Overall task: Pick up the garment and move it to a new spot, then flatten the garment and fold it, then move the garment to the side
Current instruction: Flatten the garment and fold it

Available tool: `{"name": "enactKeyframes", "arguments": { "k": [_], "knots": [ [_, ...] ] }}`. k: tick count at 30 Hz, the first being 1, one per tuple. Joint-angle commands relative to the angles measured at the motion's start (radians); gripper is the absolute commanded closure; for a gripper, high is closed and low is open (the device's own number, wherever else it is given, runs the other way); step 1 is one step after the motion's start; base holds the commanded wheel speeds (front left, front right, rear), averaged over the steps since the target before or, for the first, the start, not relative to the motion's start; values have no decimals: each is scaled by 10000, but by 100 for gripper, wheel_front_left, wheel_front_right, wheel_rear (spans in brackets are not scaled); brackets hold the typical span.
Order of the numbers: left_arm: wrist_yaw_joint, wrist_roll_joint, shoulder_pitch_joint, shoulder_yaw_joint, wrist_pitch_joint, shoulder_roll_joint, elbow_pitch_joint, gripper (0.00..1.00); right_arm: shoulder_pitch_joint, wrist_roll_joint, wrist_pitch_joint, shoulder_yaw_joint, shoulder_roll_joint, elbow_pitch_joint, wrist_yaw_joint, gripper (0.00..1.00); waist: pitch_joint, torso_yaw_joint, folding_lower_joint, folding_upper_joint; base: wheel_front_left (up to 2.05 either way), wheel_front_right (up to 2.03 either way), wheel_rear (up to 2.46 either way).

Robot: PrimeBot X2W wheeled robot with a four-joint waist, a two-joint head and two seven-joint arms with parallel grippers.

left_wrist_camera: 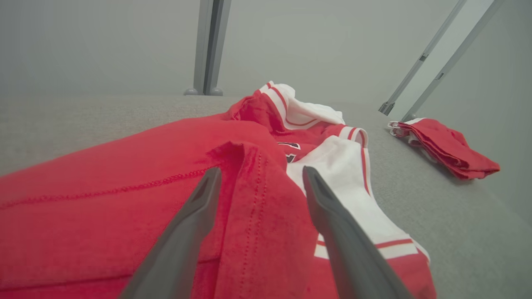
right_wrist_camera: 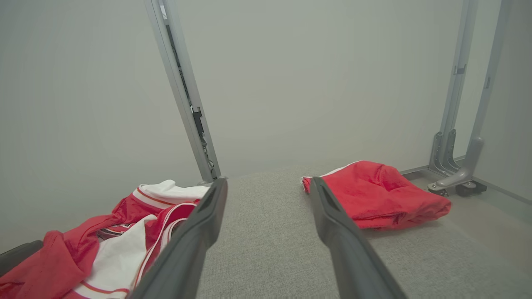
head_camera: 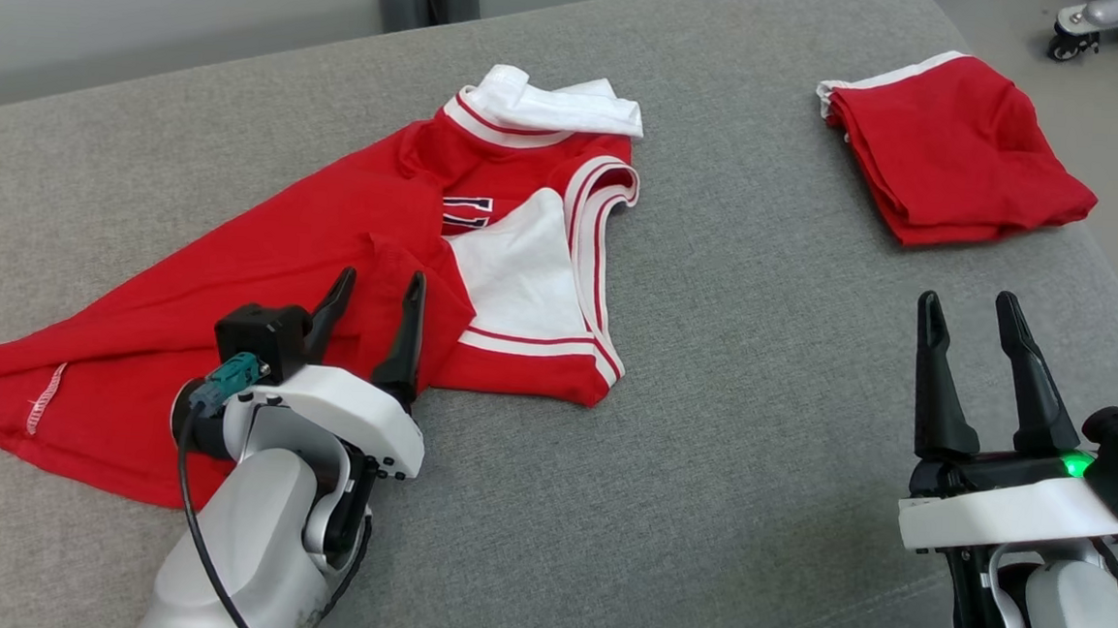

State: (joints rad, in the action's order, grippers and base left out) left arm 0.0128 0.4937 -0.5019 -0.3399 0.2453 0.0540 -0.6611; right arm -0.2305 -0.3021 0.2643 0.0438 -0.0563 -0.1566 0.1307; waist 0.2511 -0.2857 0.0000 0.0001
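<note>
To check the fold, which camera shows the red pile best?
The head view: the folded red pile lies whole, seen from above. The right wrist view shows it side-on; the left wrist view, small and far.

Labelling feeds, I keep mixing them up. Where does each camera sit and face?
Head view: on the head, looking down at the grey cushion; left gripper over the red jersey, right gripper over bare cushion.
Left wrist view: left wrist, looking along its fingers across the jersey.
Right wrist view: right wrist, its fingers aimed over cushion toward the wall.
Shared: all show the jersey and the folded red garment.
</note>
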Motion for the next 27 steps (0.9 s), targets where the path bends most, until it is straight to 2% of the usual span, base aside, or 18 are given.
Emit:
{"name": "enactKeyframes", "arguments": {
  "k": [1,6,8,13,15,17,23,25,27],
  "knots": [
    [-38,45,-218,47,-27,88,-150,0,-28,-48,6,-10,-3,21,-1,0,91,-122,0,-1,0,0,0],
    [-447,191,-556,-104,-219,91,-694,2,23,-70,6,-109,30,23,-1,0,158,-224,0,-1,0,0,0],
    [-569,204,-638,-142,-165,89,-777,100,50,-64,6,-122,32,20,-1,0,151,-228,0,-1,0,0,0],
    [-668,296,-733,-43,-7,79,-573,100,81,-26,6,-171,37,-19,-1,0,92,-164,0,-1,0,0,0],
    [-804,710,-923,316,52,82,-141,100,45,-16,6,-112,39,-1,-1,0,77,-46,0,-1,0,0,0],
    [-890,876,-1230,523,34,342,256,100,5,-17,6,-56,36,23,-1,0,115,50,0,-1,0,0,0],
    [-898,968,-3048,1176,-1217,1949,1165,100,-313,-83,6,257,32,85,-1,0,512,177,0,-1,0,0,0],
    [-790,762,-3850,1332,-1786,2722,1232,100,-443,-161,6,414,28,90,-1,0,719,136,0,-1,0,0,0],
    [-681,705,-4540,1456,-2332,3243,1075,100,-604,-263,6,573,33,104,-1,0,954,59,0,-1,0,0,0]
  ]
}}
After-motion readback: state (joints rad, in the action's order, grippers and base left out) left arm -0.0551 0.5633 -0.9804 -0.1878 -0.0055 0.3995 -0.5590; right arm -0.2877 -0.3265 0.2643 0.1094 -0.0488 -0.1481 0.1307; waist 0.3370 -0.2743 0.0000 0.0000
